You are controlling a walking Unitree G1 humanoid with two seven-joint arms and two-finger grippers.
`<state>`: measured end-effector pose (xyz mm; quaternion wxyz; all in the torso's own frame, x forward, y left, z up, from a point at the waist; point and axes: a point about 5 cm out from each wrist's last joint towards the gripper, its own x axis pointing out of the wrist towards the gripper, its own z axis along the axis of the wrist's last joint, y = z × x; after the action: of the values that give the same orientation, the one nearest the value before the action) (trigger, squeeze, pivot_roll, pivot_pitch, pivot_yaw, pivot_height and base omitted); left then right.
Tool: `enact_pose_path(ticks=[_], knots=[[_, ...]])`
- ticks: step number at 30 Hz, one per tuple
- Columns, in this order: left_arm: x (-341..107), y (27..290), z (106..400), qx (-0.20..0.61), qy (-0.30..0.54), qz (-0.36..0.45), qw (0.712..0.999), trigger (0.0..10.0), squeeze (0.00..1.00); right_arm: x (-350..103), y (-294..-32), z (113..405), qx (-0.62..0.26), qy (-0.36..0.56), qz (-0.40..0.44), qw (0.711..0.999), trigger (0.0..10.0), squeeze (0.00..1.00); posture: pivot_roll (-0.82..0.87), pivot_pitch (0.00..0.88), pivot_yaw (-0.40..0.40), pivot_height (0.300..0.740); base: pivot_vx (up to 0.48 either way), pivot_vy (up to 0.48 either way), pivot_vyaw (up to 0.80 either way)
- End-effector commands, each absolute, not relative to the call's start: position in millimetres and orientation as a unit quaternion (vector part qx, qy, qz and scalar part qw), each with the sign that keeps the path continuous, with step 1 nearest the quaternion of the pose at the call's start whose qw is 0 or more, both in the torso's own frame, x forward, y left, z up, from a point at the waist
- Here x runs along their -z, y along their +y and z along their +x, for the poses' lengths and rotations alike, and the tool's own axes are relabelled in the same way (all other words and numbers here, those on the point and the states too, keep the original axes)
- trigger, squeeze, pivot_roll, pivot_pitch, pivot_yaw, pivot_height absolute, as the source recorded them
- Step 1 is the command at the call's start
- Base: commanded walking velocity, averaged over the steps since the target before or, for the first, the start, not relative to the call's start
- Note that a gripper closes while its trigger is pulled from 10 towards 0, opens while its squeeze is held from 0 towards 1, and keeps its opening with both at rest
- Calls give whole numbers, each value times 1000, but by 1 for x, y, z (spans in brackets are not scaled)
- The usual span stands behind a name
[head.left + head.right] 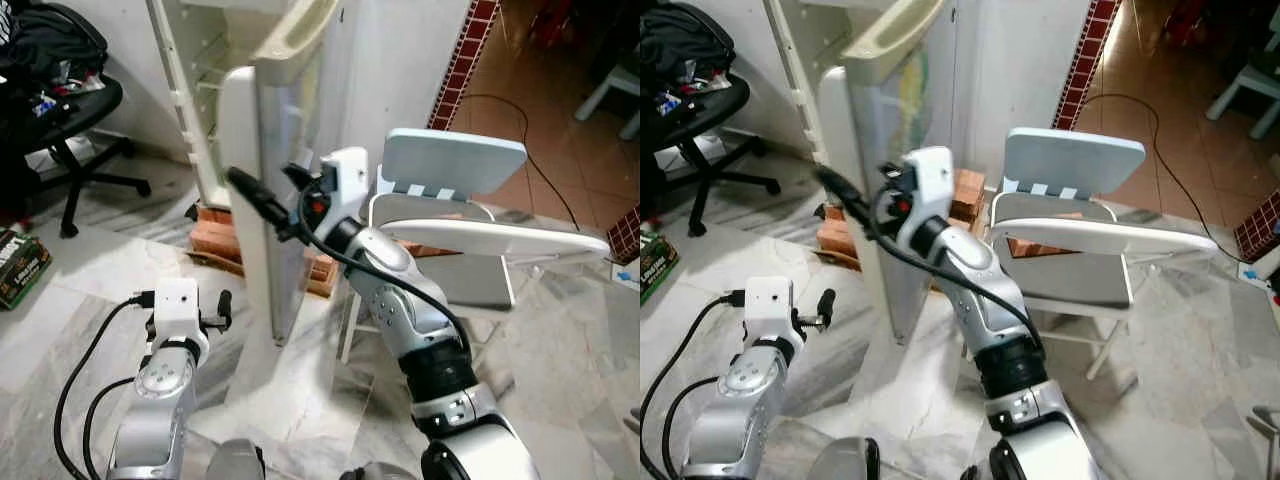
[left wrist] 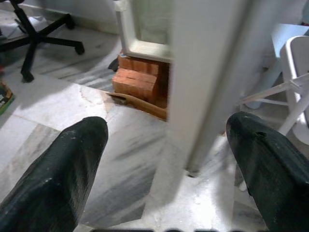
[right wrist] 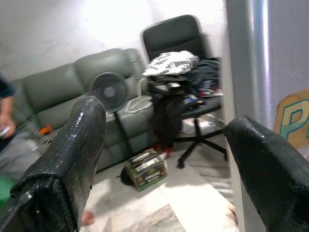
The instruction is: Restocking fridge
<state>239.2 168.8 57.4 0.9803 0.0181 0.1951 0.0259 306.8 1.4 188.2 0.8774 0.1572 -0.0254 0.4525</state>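
The white fridge (image 1: 205,90) stands on red bricks (image 1: 222,232) with its door (image 1: 262,240) swung open, its edge turned toward me. My right gripper (image 1: 262,176) is raised at that door edge, open. One black finger (image 1: 258,198) lies across the edge; the other sits on the door's right side. In the right wrist view the door (image 3: 270,72) rises just behind one finger (image 3: 270,169). My left gripper (image 2: 164,169) is low in front of the door's foot, open and holding nothing. No food or drink items can be seen.
A white folding chair (image 1: 470,235) stands close on the right of the door. At the left are a black office chair (image 1: 70,110) piled with clothes and a box (image 1: 20,265) on the marble floor. The right wrist view has a sofa (image 3: 58,82), a fan (image 3: 110,92) and a person (image 3: 6,121).
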Motion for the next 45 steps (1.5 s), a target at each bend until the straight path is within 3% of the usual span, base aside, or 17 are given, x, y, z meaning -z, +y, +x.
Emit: enact_pose_path(ticks=[1, 9, 14, 24, 45], knots=[[-57, 169, 239, -26, 196, 21, 980, 10000, 0, -184, 14, 299, -458, -23, 179, 870, 10000, 0, 144, 5, -51, 740, 0, 0, 0], [-58, 170, 240, -28, 193, 21, 981, 10000, 0, -161, -27, 309, -363, -33, 98, 926, 10000, 0, 138, 13, -46, 740, 0, 0, 0], [-64, 171, 241, -30, 173, 30, 984, 10000, 0, -143, -81, 311, -243, -30, 42, 969, 10000, 0, 127, 16, -44, 740, 0, 0, 0], [-69, 164, 242, -14, 145, 50, 988, 10000, 0, -115, -128, 298, -96, -13, 3, 995, 10000, 0, 119, 11, -53, 740, 0, 0, 0], [-73, 162, 246, 1, 124, 84, 989, 10000, 0, -110, -134, 297, -65, -11, 10, 998, 10000, 0, 110, 15, -38, 740, 0, 0, 0]])
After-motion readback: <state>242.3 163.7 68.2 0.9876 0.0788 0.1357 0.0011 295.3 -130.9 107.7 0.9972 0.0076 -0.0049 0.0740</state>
